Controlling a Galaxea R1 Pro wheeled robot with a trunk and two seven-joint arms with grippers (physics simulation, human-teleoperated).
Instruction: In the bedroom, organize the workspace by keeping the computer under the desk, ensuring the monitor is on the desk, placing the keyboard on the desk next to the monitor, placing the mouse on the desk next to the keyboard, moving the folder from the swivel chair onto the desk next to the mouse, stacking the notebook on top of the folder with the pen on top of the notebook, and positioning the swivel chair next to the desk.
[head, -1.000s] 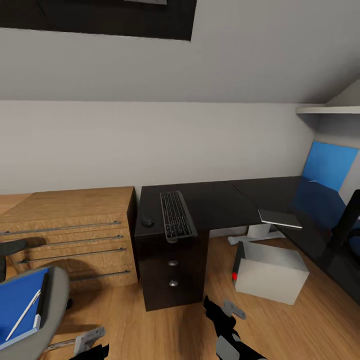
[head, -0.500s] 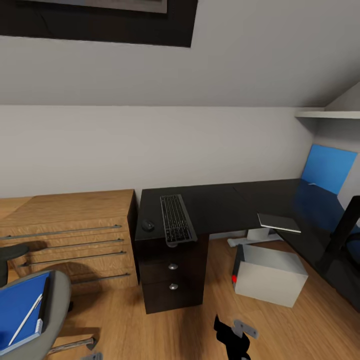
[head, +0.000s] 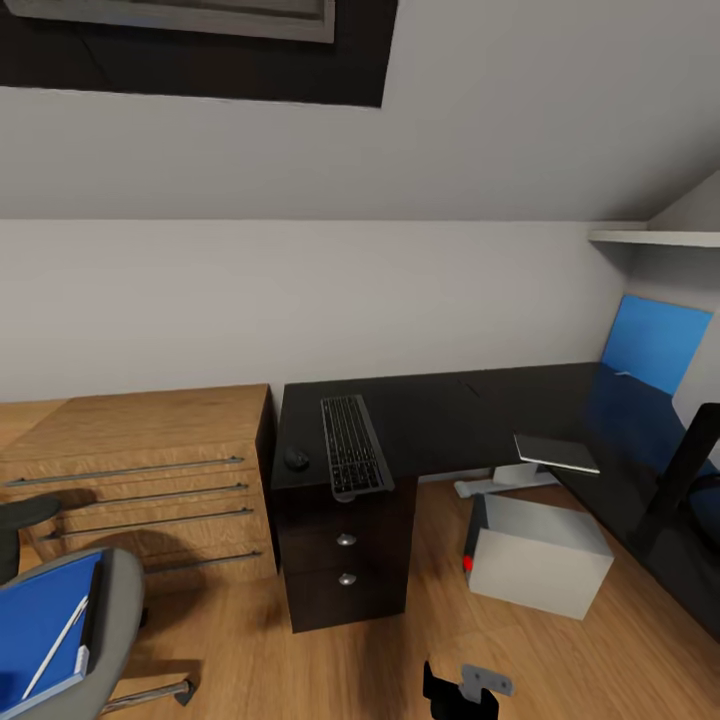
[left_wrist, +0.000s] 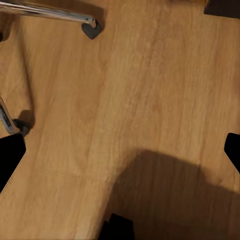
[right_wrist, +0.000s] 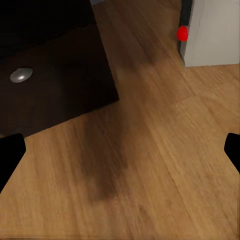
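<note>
at the far left i see the swivel chair (head: 95, 640) with the blue folder (head: 35, 620) lying on its seat, the pen (head: 52, 632) across it and the dark notebook (head: 92, 592) along its edge, well apart from the counter (head: 450, 400), where the mouse (head: 296, 458) sits just beside the keyboard (head: 354, 446). right of the drawers the computer (head: 540, 556) stands on the floor by the counter's open side, and the monitor (head: 690, 455) leans at the right edge. i judge the folder move is the step in hand, so next i turn the base toward the chair and bring an arm over the seat; both wrist views look down at bare floor with dark fingertips at opposite edges, so the left gripper (left_wrist: 120, 155) and right gripper (right_wrist: 120, 155) are spread wide and carry nothing.
</note>
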